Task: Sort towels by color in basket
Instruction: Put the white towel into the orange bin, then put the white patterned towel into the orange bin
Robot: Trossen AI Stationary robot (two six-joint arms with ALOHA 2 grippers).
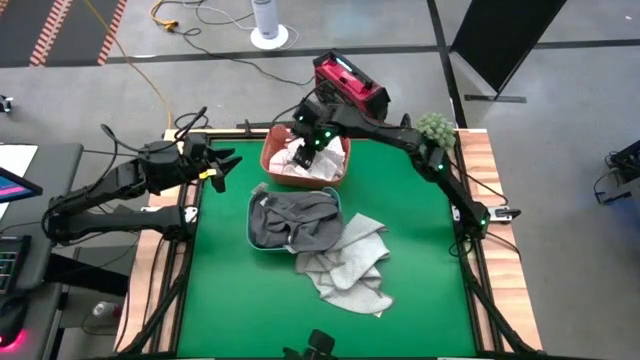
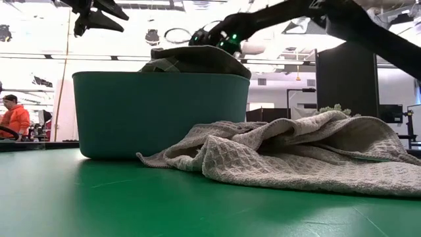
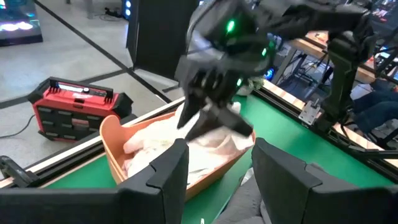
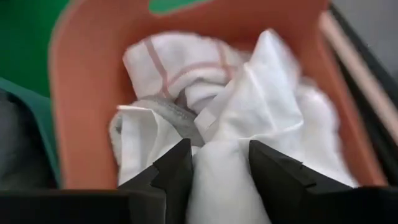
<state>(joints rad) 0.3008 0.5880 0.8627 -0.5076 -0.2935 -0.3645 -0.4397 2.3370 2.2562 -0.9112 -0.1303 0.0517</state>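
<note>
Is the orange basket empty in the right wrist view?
No, the orange basket holds white towels, one with thin reddish stripes.

Light grey towels (image 2: 309,155): soft cloth, rough waffle weave.
White towels (image 4: 249,124): smooth, thin cloth.
Orange tub (image 4: 81,81): smooth matt plastic.
Teal tub (image 2: 158,112): smooth plastic, slight sheen.
Bench (image 1: 230,290): matt green surface, wooden edge.

Right gripper (image 1: 303,150) is hanging over the white towels (image 1: 310,168), blocking the orange plastic tub (image 1: 270,160) from above. Crumpled light grey waffle towels (image 1: 345,265) are covering mid-table beside the teal tub (image 2: 161,112). Green mat (image 1: 225,300) on left is lying bare.
</note>
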